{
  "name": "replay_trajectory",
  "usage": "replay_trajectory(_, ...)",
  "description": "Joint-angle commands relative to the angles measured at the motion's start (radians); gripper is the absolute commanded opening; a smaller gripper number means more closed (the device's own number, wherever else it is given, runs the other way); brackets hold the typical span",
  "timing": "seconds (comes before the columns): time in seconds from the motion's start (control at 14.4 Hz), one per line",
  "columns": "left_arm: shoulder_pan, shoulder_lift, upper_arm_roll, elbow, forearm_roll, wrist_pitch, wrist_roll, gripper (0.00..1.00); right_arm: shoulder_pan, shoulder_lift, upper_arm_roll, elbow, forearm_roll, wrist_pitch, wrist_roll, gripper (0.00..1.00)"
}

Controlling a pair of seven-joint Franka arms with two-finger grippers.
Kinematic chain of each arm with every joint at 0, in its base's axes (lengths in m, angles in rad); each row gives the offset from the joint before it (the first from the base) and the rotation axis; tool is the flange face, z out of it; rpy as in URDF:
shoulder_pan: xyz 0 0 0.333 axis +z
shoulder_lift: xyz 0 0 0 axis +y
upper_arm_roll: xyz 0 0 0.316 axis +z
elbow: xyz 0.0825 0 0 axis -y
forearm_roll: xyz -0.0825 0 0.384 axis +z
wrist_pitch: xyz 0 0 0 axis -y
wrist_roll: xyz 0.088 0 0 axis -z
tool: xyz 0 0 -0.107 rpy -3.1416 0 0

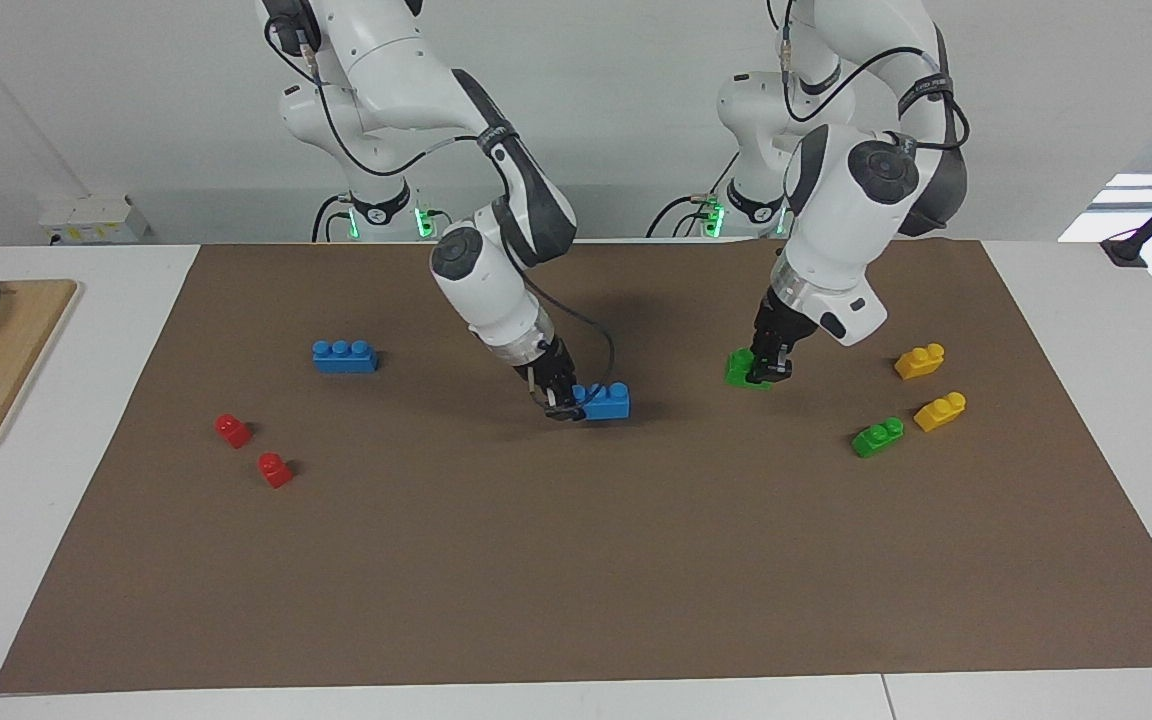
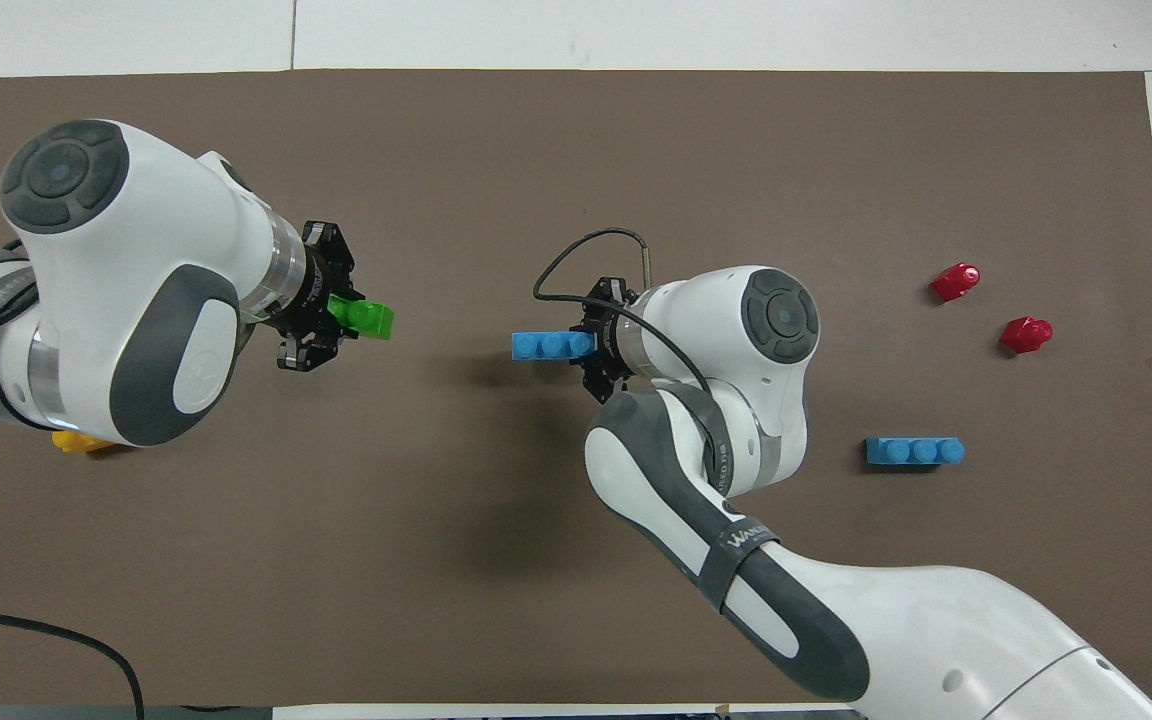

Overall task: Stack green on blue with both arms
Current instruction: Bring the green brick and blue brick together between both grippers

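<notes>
A: While both arms are over the bench (image 1: 576, 560), note the layout. The brown mat (image 1: 536, 600) carries the loose bricks. The right gripper (image 1: 564, 400) pinches one end of a blue brick (image 1: 608, 401) near the mat's middle; the left gripper (image 1: 769, 362) pinches a green brick (image 1: 739, 367) toward the left arm's end.

B: Are the bricks off the mat?

A: Yes, both are held clear of it. The overhead view shows most of the blue brick (image 2: 548, 345) free of the fingers, studs up.

B: So, advice for the step?

A: My judgement: hold blue level and steady, bring green over a free pair of studs, square its long side to blue's row, then press straight down. A tilted green would likely skid off the studs.

B: Spares?

A: A second blue brick (image 1: 344, 356), second green brick (image 1: 877, 437), two yellow bricks (image 1: 919, 361) and two red bricks (image 1: 233, 429), all well apart from the work.
</notes>
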Motion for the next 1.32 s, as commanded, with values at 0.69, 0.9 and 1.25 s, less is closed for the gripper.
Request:
replay_trajectory(0.69,-0.212,0.065,0.013,0.018,0.006,0.062,-0.503,0.0,0.08,0.075,-0.008,-0.04,0.004,0.154,0.077,0.0)
replay_trajectory(0.9,-0.213,0.065,0.012,0.004,0.035,0.091,-0.527,0.0,0.08,0.075,-0.008,-0.04,0.002,0.154,0.076,0.0)
replay_trajectory(1.25,-0.229,0.094,0.012,-0.014,0.066,0.149,-0.543,0.0,0.076,0.075,-0.009,-0.04,0.002,0.152,0.071,0.0)
